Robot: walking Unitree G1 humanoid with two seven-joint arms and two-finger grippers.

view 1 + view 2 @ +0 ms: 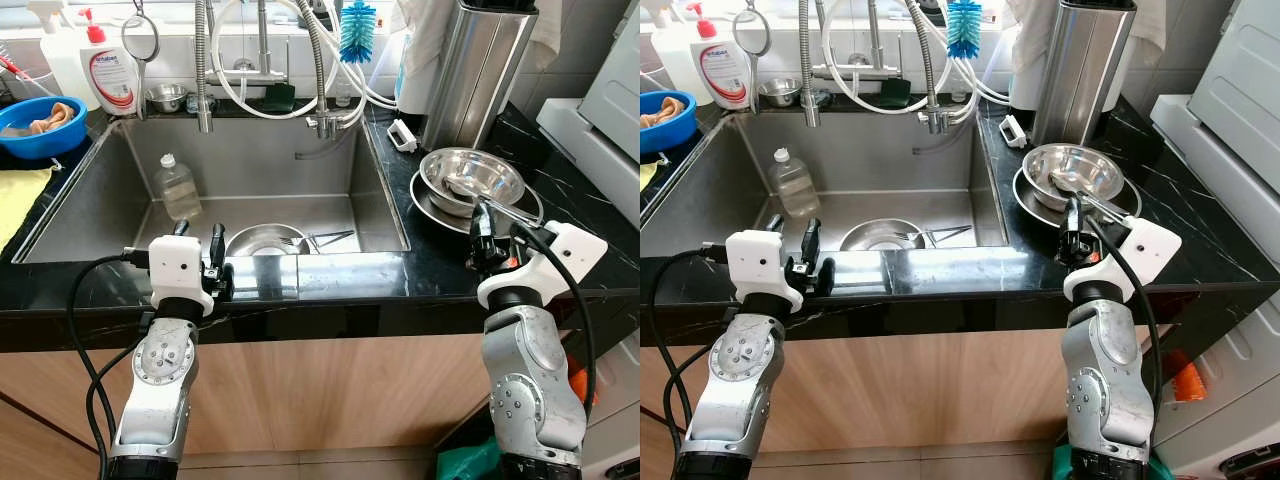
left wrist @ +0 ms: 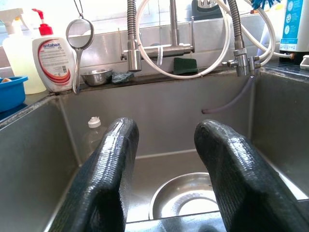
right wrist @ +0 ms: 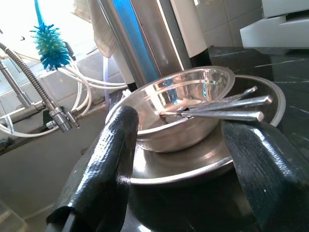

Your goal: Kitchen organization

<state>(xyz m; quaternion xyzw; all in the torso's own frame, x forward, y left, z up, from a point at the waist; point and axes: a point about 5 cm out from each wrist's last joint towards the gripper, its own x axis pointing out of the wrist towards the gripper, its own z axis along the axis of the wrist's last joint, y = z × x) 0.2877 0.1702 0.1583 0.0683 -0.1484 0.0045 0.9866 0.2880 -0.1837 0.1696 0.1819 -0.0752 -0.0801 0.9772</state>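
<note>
A steel bowl and some utensils lie on the floor of the sink, with a clear plastic bottle leaning near its left wall. My left gripper hovers open over the sink's front edge, pointing at that bowl. On the black counter to the right, a second steel bowl sits in a steel plate, and utensils rest across the bowl. My right gripper is open just in front of this stack, holding nothing.
Behind the sink stand a soap bottle, a hanging strainer, a small steel bowl, a sponge and faucet hoses. A blue basin and yellow cloth are left. A tall steel canister and white appliance are right.
</note>
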